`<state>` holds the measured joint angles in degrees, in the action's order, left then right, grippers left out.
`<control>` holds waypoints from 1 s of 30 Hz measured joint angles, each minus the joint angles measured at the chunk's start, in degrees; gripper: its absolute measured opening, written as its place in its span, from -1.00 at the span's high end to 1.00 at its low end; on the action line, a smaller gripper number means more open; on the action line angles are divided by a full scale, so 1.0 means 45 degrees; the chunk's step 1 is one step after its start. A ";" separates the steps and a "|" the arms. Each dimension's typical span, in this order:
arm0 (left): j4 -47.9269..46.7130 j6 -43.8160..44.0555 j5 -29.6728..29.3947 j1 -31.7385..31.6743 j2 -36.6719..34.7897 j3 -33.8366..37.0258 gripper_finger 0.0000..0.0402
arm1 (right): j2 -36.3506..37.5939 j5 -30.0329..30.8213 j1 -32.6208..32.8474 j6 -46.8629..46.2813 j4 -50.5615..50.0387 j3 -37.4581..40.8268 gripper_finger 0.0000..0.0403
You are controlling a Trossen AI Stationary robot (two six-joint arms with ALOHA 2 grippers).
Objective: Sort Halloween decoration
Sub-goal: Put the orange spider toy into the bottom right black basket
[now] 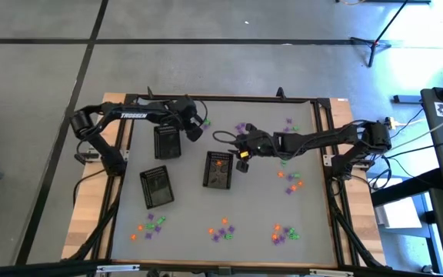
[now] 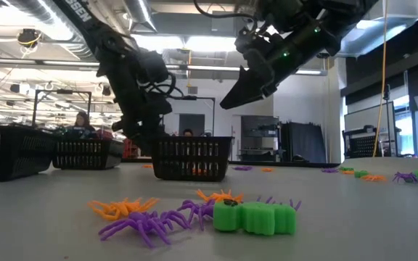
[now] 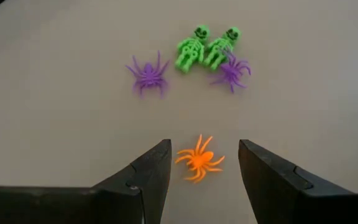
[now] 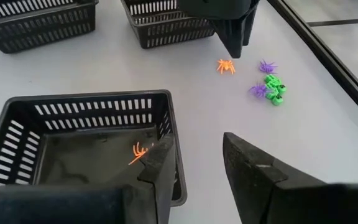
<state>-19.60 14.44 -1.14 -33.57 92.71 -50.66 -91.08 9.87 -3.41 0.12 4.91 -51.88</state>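
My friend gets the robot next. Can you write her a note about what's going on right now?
Left gripper: open, straddling an orange spider, not closed on it yet.
Right gripper: open, empty, over the rim of the middle tray.
Done: one orange spider lies in that tray.
Left: two green skeletons and two purple spiders by the left gripper, plus scattered clusters along the table's near side.

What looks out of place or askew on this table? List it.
Nothing looks damaged or spilled. The three black trays are not squared up: the nearest-front tray sits turned askew from the other two. Only the middle tray visibly holds anything, an orange spider; most trinkets lie in loose clusters.
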 joint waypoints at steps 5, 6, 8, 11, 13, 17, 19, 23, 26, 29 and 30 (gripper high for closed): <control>-0.0366 -0.0622 0.0011 0.0140 0.0000 -0.0018 0.11 | -0.0002 0.0000 -0.0003 0.0000 -0.0081 0.0000 0.34; -0.0380 -0.0668 0.0012 0.0206 0.0000 -0.0018 0.11 | -0.0001 0.0000 0.0002 0.0011 -0.0079 0.0000 0.34; -0.0405 -0.0675 0.0032 0.0337 0.0000 -0.0018 0.11 | 0.0003 -0.0004 0.0002 0.0029 -0.0079 0.0000 0.34; -0.0404 -0.0675 -0.0004 0.0485 0.0000 -0.0018 0.11 | 0.0002 -0.0002 0.0002 0.0029 -0.0084 0.0000 0.34; -0.0401 -0.0675 -0.0273 0.0557 0.0000 -0.0018 0.11 | 0.0002 -0.0005 0.0002 0.0029 -0.0084 0.0000 0.34; -0.0418 -0.0521 -0.0573 0.0581 0.0000 -0.0018 0.11 | 0.0002 -0.0005 0.0002 0.0029 -0.0084 0.0000 0.34; -0.0425 -0.0338 -0.0715 0.0585 0.0000 -0.0018 0.11 | 0.0003 -0.0005 0.0002 0.0027 -0.0089 0.0000 0.34; -0.0425 -0.0419 -0.0884 0.0669 0.0000 -0.0018 0.11 | 0.0003 -0.0010 0.0002 0.0000 -0.0104 0.0000 0.34; -0.0412 -0.0765 -0.0917 0.0800 0.0000 -0.0015 0.12 | 0.0003 -0.0010 0.0002 -0.0005 -0.0109 0.0000 0.34; -0.0420 -0.0969 -0.0854 0.0913 0.0000 -0.0014 0.16 | 0.0003 -0.0010 0.0002 -0.0013 -0.0109 0.0000 0.34; -0.0420 -0.0967 -0.0853 0.0949 0.0000 -0.0014 0.19 | 0.0003 -0.0010 0.0002 -0.0041 -0.0109 0.0000 0.34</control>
<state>-21.50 10.09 -4.97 -29.30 92.71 -50.72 -91.07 9.82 -3.40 -0.06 4.43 -51.88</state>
